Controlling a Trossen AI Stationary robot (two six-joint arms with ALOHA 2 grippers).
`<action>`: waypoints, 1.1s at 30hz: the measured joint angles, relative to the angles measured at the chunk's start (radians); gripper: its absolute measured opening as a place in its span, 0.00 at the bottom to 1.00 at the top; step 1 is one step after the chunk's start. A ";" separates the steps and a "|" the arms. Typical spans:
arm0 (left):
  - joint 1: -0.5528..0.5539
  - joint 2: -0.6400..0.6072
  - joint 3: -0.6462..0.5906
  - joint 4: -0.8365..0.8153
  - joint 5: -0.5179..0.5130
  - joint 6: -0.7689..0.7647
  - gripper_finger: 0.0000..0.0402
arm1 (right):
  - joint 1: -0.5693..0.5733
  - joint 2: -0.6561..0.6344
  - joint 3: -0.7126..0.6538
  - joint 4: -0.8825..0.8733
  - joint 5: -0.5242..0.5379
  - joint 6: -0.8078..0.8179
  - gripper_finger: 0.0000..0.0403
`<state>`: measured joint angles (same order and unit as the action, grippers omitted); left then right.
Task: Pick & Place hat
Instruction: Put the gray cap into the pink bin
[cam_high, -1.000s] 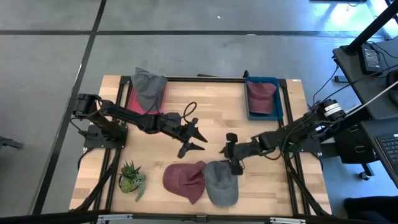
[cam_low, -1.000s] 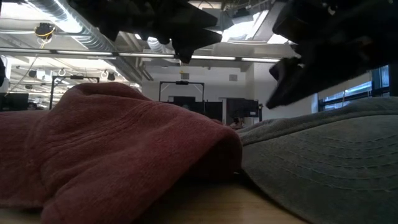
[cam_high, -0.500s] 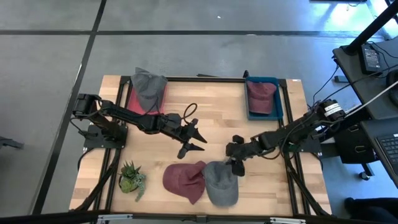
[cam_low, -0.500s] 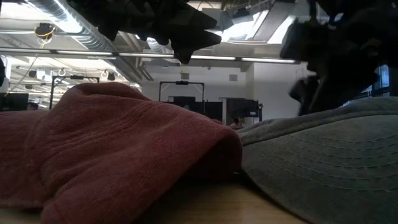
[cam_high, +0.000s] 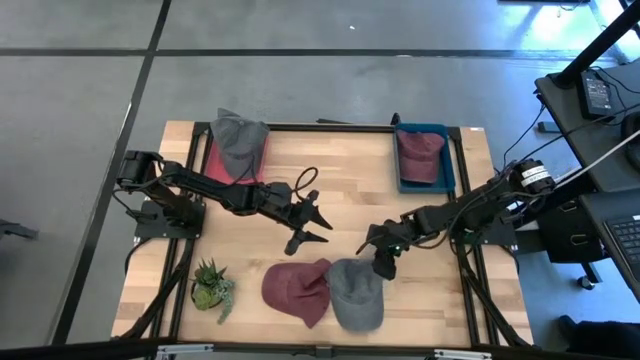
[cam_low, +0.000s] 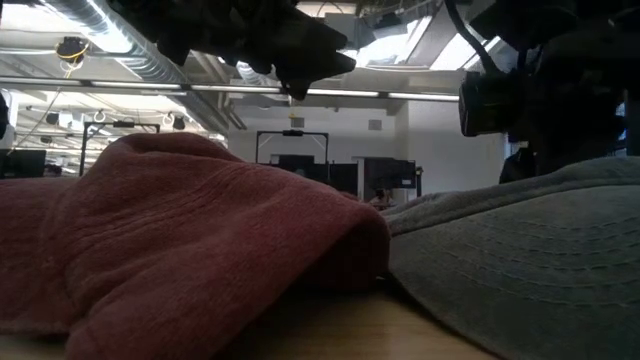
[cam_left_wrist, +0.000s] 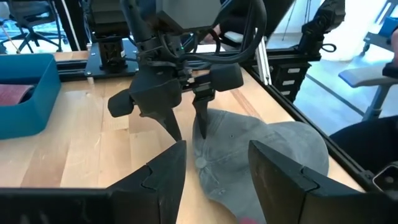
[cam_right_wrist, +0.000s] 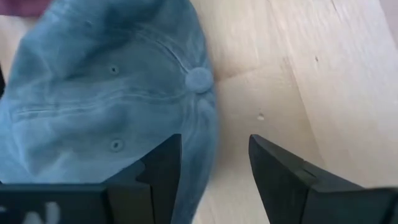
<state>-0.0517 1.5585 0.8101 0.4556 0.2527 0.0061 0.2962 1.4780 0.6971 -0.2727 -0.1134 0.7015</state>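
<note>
A grey cap (cam_high: 355, 297) lies crown up near the table's near edge, beside a red cap (cam_high: 296, 290) on its left; both show close up in the low view, red cap (cam_low: 170, 240) and grey cap (cam_low: 520, 250). My right gripper (cam_high: 379, 252) hovers open just above the grey cap's far edge, its fingers pointing down on either side of the crown's rim near the top button (cam_right_wrist: 199, 78), touching nothing. In the left wrist view the right gripper (cam_left_wrist: 185, 122) stands over the grey cap (cam_left_wrist: 261, 155). My left gripper (cam_high: 312, 226) waits open over mid-table.
At the far left a grey hat (cam_high: 240, 145) lies on a red tray (cam_high: 214, 160). A blue bin (cam_high: 447, 165) at the far right holds a red hat (cam_high: 420, 152). A small potted plant (cam_high: 210, 285) stands near the left near corner. Bare wood lies between the arms.
My right gripper has turned about its wrist and tipped down over the grey cap's far edge, shifting slightly toward the near edge. The caps have not moved.
</note>
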 joint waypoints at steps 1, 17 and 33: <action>0.000 0.000 0.000 -0.002 0.000 0.006 0.42 | 0.000 0.000 0.000 -0.004 0.005 0.009 0.46; 0.001 0.000 0.000 -0.020 0.002 0.007 0.42 | 0.000 0.082 0.002 -0.001 -0.069 0.092 0.46; 0.001 0.000 0.000 -0.020 0.000 0.008 0.42 | 0.025 0.128 0.000 -0.011 0.039 -0.119 0.12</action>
<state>-0.0505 1.5585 0.8101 0.4358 0.2523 0.0143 0.3214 1.6058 0.6975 -0.2838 -0.0745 0.5828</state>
